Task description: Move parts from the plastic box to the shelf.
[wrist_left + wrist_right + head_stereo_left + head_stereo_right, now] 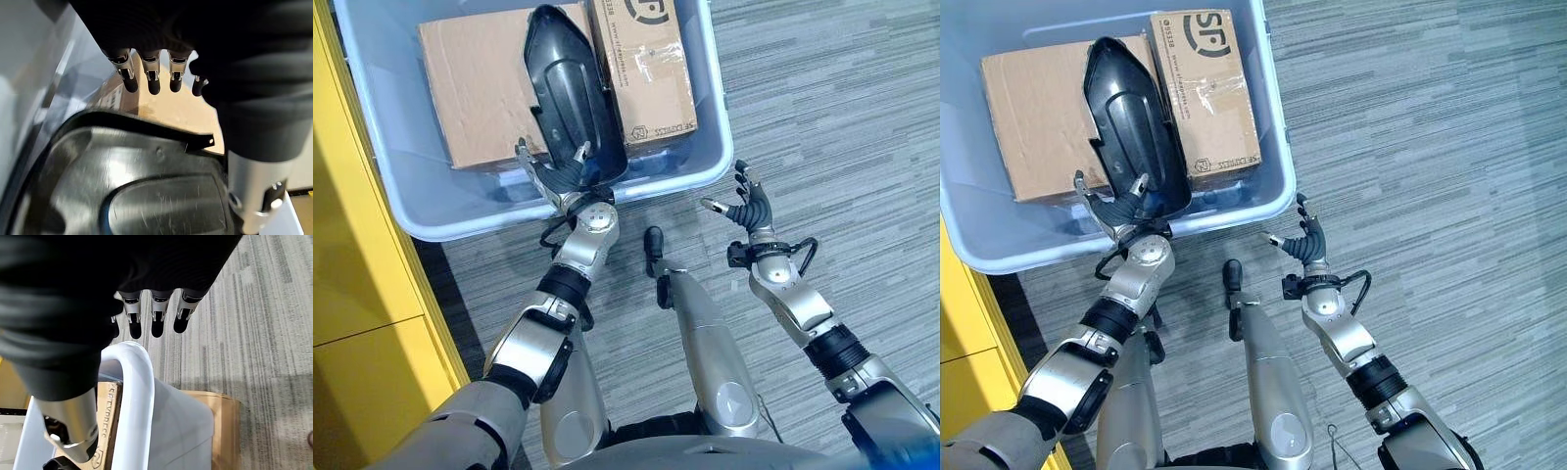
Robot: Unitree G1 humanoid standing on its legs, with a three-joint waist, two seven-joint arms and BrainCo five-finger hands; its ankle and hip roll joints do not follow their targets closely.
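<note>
Left hand (566, 179) reaching over near rim of pale blue plastic box (710, 117), fingers spread and relaxed, cupping lower end of long black moulded plastic part (568, 93) without closing round it. Part lying just ahead of this hand, slanting across two brown cardboard cartons (475, 88) inside box. Right hand (749, 208) hovering over grey striped carpet (842, 147) just outside box's near right corner, fingers loosely extended, holding nothing. Yellow cabinet (352, 294) standing beyond left arm.
</note>
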